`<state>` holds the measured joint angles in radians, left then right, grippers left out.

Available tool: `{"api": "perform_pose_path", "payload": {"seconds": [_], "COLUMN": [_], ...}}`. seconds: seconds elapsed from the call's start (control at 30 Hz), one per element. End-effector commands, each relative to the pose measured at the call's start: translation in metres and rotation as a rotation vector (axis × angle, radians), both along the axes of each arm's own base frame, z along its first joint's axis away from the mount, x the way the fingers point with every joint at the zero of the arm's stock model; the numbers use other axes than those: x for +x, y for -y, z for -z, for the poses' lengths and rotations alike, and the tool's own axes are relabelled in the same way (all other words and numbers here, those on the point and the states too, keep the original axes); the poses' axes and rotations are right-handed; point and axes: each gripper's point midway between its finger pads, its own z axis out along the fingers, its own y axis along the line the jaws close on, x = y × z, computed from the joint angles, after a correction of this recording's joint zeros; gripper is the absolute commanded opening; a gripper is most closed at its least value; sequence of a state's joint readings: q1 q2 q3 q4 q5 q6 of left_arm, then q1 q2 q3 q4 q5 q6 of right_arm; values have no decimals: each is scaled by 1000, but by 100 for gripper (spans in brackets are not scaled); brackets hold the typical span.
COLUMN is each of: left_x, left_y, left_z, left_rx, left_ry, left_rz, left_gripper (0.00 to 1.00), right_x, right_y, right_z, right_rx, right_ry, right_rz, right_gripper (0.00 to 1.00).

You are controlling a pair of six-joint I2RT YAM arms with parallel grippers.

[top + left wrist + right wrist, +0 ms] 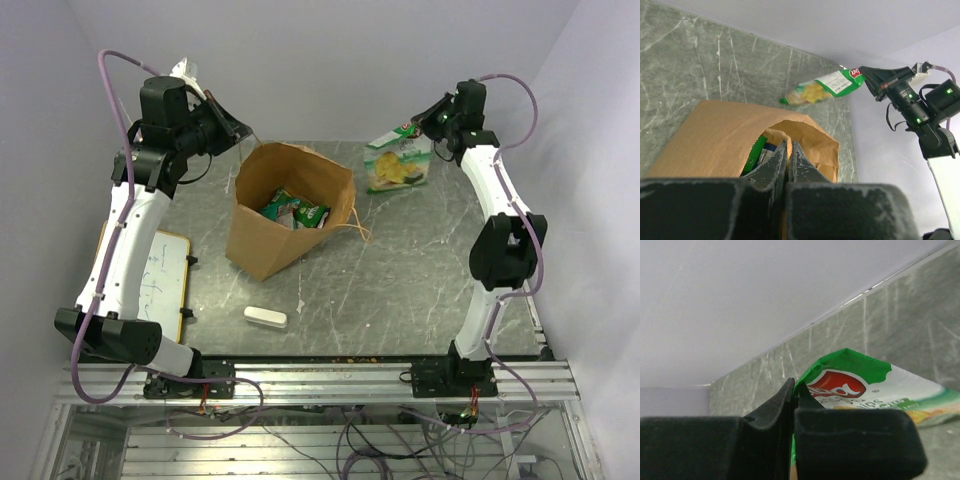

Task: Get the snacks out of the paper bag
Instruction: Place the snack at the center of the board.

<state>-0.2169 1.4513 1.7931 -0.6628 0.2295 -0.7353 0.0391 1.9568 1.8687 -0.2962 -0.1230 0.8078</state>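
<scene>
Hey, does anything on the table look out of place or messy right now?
Nothing looks spilled or torn. The paper bag stands open with packets inside, held at one handle by the left hand; the right hand holds one snack packet by its top.

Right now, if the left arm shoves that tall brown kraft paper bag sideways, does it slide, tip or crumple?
The tall brown kraft paper bag will probably tip before sliding: it stands tall on a small base. Its thin walls would likely buckle; the rim looks creased. Probably light: only a few foil snack packets show inside.
</scene>
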Motion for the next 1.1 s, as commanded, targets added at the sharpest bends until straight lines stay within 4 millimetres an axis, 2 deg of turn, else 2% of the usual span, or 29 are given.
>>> {"api": "perform_pose_path", "payload": {"seconds": [0.0,0.03,0.1,0.2,0.23,0.47,0.67,0.8,0.9,0.97,1.07], "left_x": [-3,-4,-6,-9,-10,-16,-15,-15,-15,-16,-16], "left_y": [-1,-2,-5,-3,-1,6,11,14,16,17,17], "left_z": [-42,-43,-43,-42,-41,-26,-19,-13,-8,-6,-6], "left_rx": [-7,-6,-13,-39,-52,-69,-71,-79,-80,-84,-85], "left_ry": [122,124,112,100,94,27,-5,-22,-34,-38,-36], "left_rz": [22,19,1,4,13,50,81,94,104,109,110], "left_gripper": [7,7,7,7,7,7,7,7,7,7,7], "right_x": [22,22,14,-13,-27,-126,-210,-248,-278,-294,-298], "right_y": [-1,4,20,42,46,87,111,122,134,137,136], "right_z": [-56,-55,-31,16,28,146,212,233,241,241,225], "right_rx": [130,140,178,289,311,227,122,27,-33,-54,-80], "right_ry": [145,142,93,4,-23,-306,-518,-631,-718,-751,-725], "right_rz": [-15,3,58,107,104,182,198,175,203,212,188], "right_gripper": [0,0,0,0,0,0,2,11,24,31,42]}}
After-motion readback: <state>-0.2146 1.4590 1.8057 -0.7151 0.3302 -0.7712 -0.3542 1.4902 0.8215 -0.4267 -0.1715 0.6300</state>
